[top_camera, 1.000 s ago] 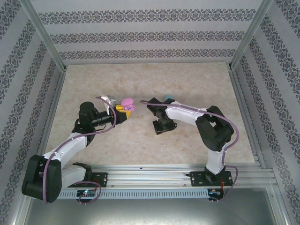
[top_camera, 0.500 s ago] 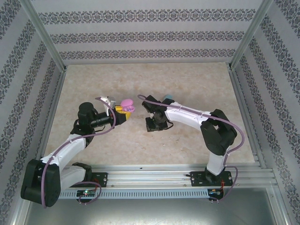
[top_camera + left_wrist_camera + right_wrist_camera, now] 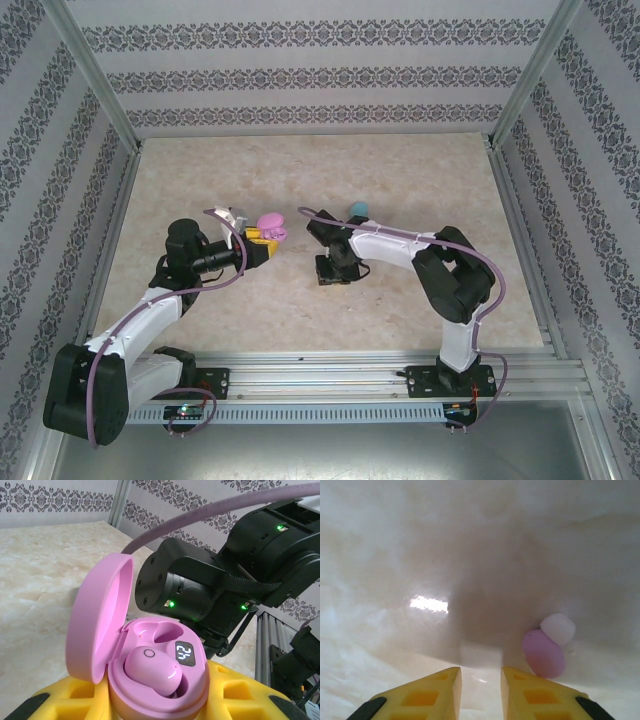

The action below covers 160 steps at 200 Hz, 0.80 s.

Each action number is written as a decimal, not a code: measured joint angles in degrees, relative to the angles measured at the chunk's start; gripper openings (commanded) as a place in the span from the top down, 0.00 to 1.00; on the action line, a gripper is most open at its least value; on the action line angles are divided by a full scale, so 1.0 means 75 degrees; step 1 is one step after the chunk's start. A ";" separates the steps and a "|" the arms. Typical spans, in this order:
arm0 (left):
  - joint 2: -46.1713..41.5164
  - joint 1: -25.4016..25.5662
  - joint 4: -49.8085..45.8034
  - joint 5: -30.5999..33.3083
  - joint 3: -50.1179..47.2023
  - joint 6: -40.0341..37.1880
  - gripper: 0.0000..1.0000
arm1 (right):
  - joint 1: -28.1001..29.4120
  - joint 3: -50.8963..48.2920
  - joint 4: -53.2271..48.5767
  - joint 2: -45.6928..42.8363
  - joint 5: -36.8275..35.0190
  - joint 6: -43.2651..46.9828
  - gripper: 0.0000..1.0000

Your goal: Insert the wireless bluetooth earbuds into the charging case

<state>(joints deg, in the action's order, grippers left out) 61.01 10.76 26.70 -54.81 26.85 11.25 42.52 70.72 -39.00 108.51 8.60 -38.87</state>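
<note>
My left gripper [image 3: 157, 702] is shut on the open pink charging case [image 3: 160, 680], its yellow fingers [image 3: 235, 692] on either side of the base. The lid [image 3: 97, 620] stands up on the left. One pink earbud [image 3: 150, 670] sits in the near socket; the far socket [image 3: 162, 632] is empty and a small display is lit. A second pink earbud [image 3: 544, 652] with a white tip lies on the table, just right of my right gripper [image 3: 481, 672]. That gripper points down with a narrow gap and nothing between its fingers. From above, the case [image 3: 269, 221] is held beside the right gripper [image 3: 335, 268].
A light blue case [image 3: 357, 210] stands on the marble table [image 3: 300, 170] just behind the right arm. The right arm's black wrist [image 3: 185, 585] hangs close behind the pink case. Patterned walls and metal posts enclose the table.
The right gripper has shifted a little to the left, towards the pink case, and its jaws have narrowed. The left arm and the case have stayed still.
</note>
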 measured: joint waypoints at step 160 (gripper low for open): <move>0.0047 0.0000 -0.0009 0.0000 0.0000 -0.0047 0.79 | -0.0606 0.0315 -0.0289 0.0271 -0.0085 0.0184 0.69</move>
<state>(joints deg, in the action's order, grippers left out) 61.36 10.76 26.63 -54.81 26.85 10.90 37.98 73.08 -41.17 110.54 7.97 -37.50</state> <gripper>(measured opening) 0.334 0.311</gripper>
